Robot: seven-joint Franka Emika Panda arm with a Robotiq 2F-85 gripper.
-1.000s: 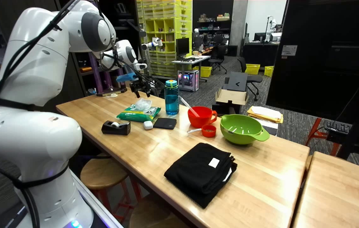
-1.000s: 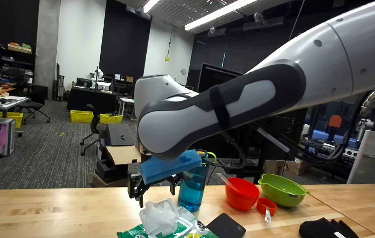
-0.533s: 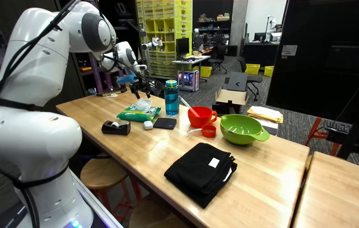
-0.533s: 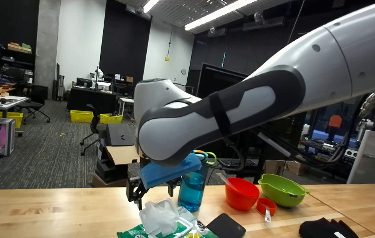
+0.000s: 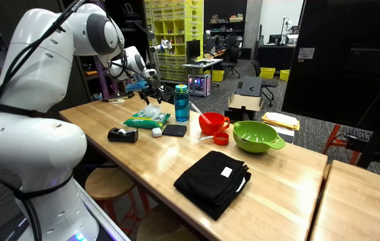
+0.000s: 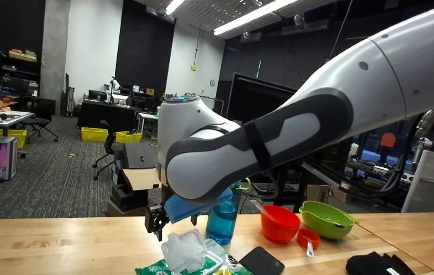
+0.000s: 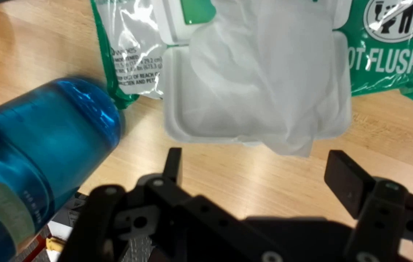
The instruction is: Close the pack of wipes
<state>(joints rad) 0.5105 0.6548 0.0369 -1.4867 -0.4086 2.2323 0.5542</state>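
The pack of wipes (image 5: 146, 124) is a flat green packet lying on the table, and it also shows in an exterior view (image 6: 236, 268) and the wrist view (image 7: 384, 76). Its white lid (image 7: 206, 120) is flipped open, and a crumpled white wipe (image 7: 261, 72) sticks up from the opening and lies over the lid. My gripper (image 7: 255, 163) is open with nothing between its fingers. It hangs above the table just beyond the lid's outer edge, apart from it. It shows above and behind the pack in both exterior views (image 5: 151, 100) (image 6: 177, 228).
A teal bottle (image 5: 181, 105) stands close beside the pack and the gripper, large in the wrist view (image 7: 46, 145). A black flat case (image 5: 174, 130), white small case (image 5: 156, 132), tape dispenser (image 5: 123, 135), red bowl (image 5: 211, 124), green bowl (image 5: 255, 137) and black cloth (image 5: 210, 180) share the table.
My gripper has come slightly lower and shifted a little towards the bottle; the forearm has dropped. The pack, its lid and the wipe have not moved.
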